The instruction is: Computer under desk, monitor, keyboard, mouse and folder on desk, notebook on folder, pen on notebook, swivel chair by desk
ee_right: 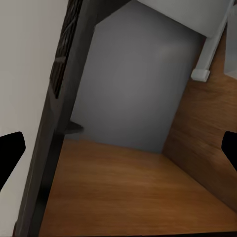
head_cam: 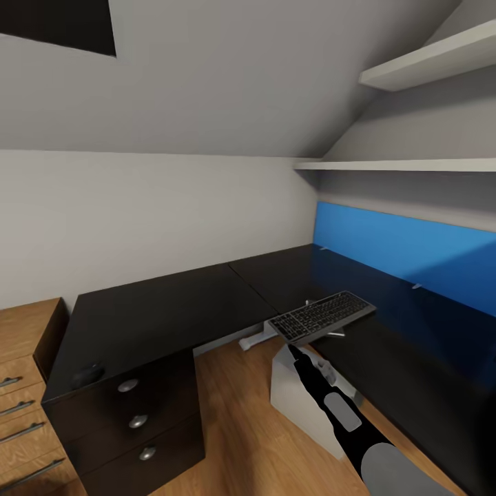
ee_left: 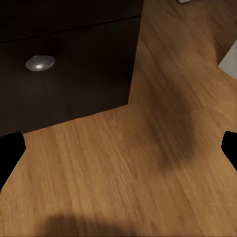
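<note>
The black keyboard [head_cam: 322,317] lies slanted at the inner edge of the black L-shaped desk [head_cam: 158,317], its near end jutting past the edge. My right gripper [head_cam: 293,350] reaches up just below that near corner. In the right wrist view the right gripper [ee_right: 118,148] is open, fingers far apart, and the keyboard [ee_right: 65,47] shows edge-on to one side, not between them. The small black mouse [head_cam: 88,374] sits on the desk's left end. The light grey computer [head_cam: 303,396] stands on the floor under the desk. My left gripper [ee_left: 118,153] hangs open over the wooden floor.
A black drawer unit [head_cam: 138,420] with round knobs [ee_left: 39,62] stands under the desk's left end, and a wooden dresser [head_cam: 24,406] beside it. A blue wall panel [head_cam: 406,251] runs behind the desk, with white shelves [head_cam: 427,65] above. The desk's white leg [head_cam: 256,337] stands near the keyboard.
</note>
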Available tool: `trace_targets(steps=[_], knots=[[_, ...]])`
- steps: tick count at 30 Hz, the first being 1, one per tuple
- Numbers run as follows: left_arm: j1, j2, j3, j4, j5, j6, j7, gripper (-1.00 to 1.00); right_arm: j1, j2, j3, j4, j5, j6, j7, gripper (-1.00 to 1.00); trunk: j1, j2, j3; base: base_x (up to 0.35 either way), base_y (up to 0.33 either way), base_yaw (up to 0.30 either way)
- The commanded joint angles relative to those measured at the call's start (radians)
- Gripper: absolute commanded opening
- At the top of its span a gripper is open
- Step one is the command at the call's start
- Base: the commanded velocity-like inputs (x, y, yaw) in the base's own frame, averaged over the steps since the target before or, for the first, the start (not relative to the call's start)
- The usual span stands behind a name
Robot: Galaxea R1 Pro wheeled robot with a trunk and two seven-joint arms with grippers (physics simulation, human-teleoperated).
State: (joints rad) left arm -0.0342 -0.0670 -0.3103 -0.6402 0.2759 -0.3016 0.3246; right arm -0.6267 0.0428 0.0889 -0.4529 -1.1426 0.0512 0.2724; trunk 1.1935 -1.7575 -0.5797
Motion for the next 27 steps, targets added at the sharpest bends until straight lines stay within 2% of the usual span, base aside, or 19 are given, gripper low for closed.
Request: trace_targets(steps=[1, 27], knots=[[-0.001, 0.001, -0.007, 0.001, 0.009, -0.005, 0.007, 1.00, -0.001, 0.000, 0.002, 0.000, -0.010, 0.002, 0.002, 1.00, 0.000, 0.000, -0.001, 0.168, 0.138, 0.000], [-0.001, 0.000, -0.008, 0.001, 0.011, -0.004, 0.005, 1.00, -0.001, -0.001, 0.002, -0.001, -0.010, 0.002, 0.002, 1.00, 0.000, 0.000, -0.001, 0.065, 0.023, 0.000]])
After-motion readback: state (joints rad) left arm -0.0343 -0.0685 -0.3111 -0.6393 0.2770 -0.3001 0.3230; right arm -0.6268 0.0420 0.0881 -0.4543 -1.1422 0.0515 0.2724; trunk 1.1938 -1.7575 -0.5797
